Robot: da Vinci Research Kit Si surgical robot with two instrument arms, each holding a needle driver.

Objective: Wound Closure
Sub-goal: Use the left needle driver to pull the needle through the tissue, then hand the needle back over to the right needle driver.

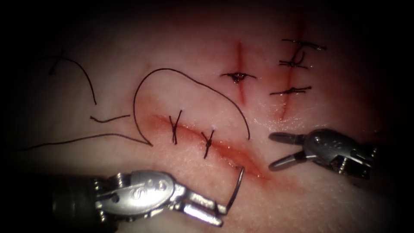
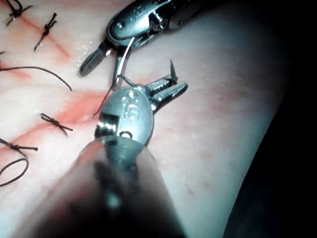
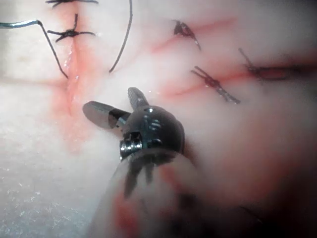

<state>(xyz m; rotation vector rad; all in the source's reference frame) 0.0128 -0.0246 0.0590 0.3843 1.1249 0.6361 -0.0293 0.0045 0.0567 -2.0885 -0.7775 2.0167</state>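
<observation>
The left silver wristed gripper [image 1: 217, 214], nearest the endoscope, is clamped on one end of the curved steel needle [image 1: 236, 190]. The needle arcs up to the right end of the long red cut [image 1: 215, 146] in the pale tissue [image 1: 302, 203]; whether its tip has entered cannot be told. Two knotted stitches [image 1: 174, 127] cross that cut. Black thread [image 1: 189, 82] loops beyond. The right silver gripper [image 1: 276, 151] is spread open right of the cut, holding nothing.

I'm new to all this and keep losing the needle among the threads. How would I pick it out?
Find the long slanting cut low on the tissue, with two dark stitches across it. At its right end the left tool grips the needle at one end. Unlike the thin black thread, it is a stiff, grey metal curve.
</observation>
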